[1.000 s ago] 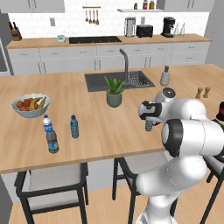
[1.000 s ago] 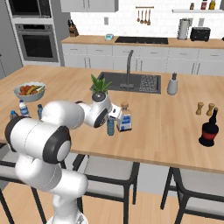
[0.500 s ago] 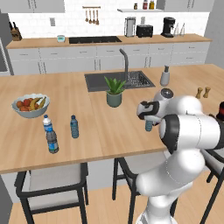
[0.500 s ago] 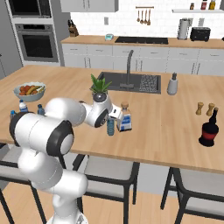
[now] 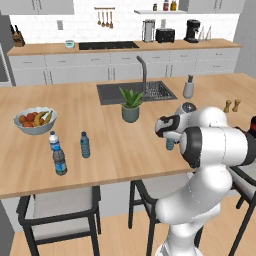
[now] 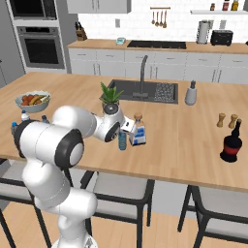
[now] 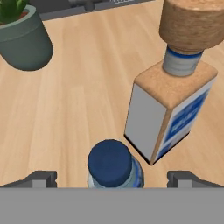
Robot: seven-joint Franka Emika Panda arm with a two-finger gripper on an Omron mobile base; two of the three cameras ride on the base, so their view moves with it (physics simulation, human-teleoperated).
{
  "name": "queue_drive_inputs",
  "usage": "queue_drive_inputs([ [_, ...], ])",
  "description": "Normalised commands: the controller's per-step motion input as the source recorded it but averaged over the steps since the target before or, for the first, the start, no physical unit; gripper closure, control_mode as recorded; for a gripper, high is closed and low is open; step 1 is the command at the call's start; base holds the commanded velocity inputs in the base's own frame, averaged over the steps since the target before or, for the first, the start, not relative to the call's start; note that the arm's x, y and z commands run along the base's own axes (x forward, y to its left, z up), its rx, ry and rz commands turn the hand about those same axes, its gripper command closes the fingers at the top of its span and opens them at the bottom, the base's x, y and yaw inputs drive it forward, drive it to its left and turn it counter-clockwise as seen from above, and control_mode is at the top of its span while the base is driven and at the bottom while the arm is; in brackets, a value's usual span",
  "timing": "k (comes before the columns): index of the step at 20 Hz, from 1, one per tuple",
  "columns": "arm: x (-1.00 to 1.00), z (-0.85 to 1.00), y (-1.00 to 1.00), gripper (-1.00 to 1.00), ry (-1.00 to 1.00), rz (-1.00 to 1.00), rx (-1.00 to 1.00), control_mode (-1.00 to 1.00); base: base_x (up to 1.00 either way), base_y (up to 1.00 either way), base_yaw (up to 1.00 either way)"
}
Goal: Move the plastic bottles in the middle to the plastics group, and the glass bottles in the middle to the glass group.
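A small plastic bottle point(image 7: 109, 162) with a blue cap stands in the middle of the island, also seen from the sides point(image 5: 170, 144) point(image 6: 122, 140). My gripper point(image 7: 113, 179) point(image 5: 167, 127) point(image 6: 127, 127) hovers just above its cap, open, one fingertip point(image 7: 41, 178) on each side of it. Right beside it stands a square glass bottle point(image 7: 175, 100) point(image 6: 139, 131) with a cork stopper and a blue-and-white label. The plastics group point(image 5: 60, 155) of blue-capped bottles is at the island's left end. A dark glass bottle point(image 6: 231, 143) stands at the right end.
A potted plant point(image 5: 131, 106) point(image 7: 24, 41) stands behind the two middle bottles, with the sink point(image 5: 137, 92) beyond it. A fruit bowl point(image 5: 35, 120) sits behind the plastics group. Two wooden shakers point(image 6: 226, 120) stand near the dark bottle. Stools line the near edge.
The arm's elbow has shifted a little. The gripper stays open over the blue-capped bottle, and no bottle has moved.
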Motion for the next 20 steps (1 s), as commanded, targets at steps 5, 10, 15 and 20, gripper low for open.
queue_drive_inputs([
  [5,0.12,-0.01,0.0,-1.0,0.0,0.0,0.0,-1.0,0.0,0.0,0.0],
  [10,0.13,-0.03,0.0,-1.0,0.0,0.0,0.0,-1.0,0.0,0.0,0.0],
  [15,0.11,-0.08,0.0,-1.0,0.0,0.0,0.0,-1.0,0.0,0.0,0.0],
  [20,0.01,-0.06,0.0,1.0,0.0,0.0,0.0,-1.0,0.0,0.0,0.0],
])
